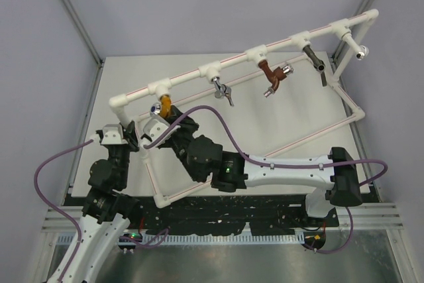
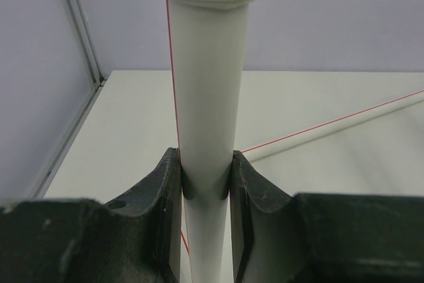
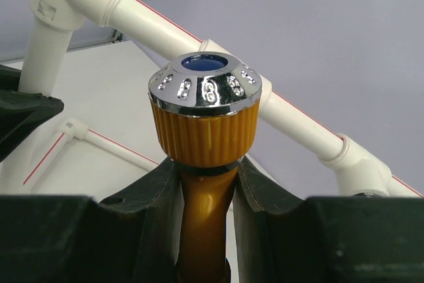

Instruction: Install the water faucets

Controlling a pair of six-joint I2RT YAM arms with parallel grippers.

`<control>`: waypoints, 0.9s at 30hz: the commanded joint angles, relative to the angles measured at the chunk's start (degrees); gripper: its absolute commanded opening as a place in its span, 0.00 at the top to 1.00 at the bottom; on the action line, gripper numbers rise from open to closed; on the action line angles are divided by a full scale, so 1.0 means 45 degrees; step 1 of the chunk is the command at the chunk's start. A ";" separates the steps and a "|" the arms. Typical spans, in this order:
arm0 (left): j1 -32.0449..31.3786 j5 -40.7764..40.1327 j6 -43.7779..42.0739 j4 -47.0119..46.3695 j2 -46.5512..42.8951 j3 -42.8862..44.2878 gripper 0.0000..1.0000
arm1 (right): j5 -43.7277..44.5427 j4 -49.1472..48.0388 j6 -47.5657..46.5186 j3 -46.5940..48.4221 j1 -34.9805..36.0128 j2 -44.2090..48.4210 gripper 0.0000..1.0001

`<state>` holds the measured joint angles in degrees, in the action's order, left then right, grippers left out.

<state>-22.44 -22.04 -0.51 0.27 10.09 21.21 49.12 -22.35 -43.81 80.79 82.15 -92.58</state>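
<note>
The orange-yellow water faucet (image 1: 164,104) with a silver knob and blue centre hangs just under the leftmost tee of the white pipe frame (image 1: 232,57). My right gripper (image 1: 161,118) is shut on its orange body (image 3: 205,210), the knob (image 3: 205,84) above the fingers. My left gripper (image 1: 136,138) is shut on the frame's upright white pipe (image 2: 207,104) at the left corner, with a finger (image 2: 162,183) on each side of it.
A silver tap (image 1: 223,91), a reddish-brown tap (image 1: 271,79), a dark tap (image 1: 315,63) and a silver tap (image 1: 362,52) at the right corner hang from the frame's other tees. The frame's lower pipes (image 1: 311,134) lie on the white table. Grey walls stand on both sides.
</note>
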 commanded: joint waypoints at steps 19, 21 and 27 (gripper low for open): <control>-0.0541 0.0250 -0.0257 -0.0080 -0.0698 0.0208 1.00 | 0.1291 -0.0366 0.3564 -0.1353 -0.1439 -0.0327 0.95; -0.0541 0.0250 -0.0276 -0.0100 -0.0699 0.0189 1.00 | 0.1193 -0.0211 0.3564 -0.1256 -0.1439 -0.0268 0.95; -0.0542 0.0250 -0.0257 -0.0100 -0.0757 0.0189 1.00 | 0.0666 0.1874 0.4266 -0.0048 -0.1439 -0.0033 0.95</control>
<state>-23.57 -24.12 -0.71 0.95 8.84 21.06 50.96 -23.38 -28.42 75.99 80.55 -91.46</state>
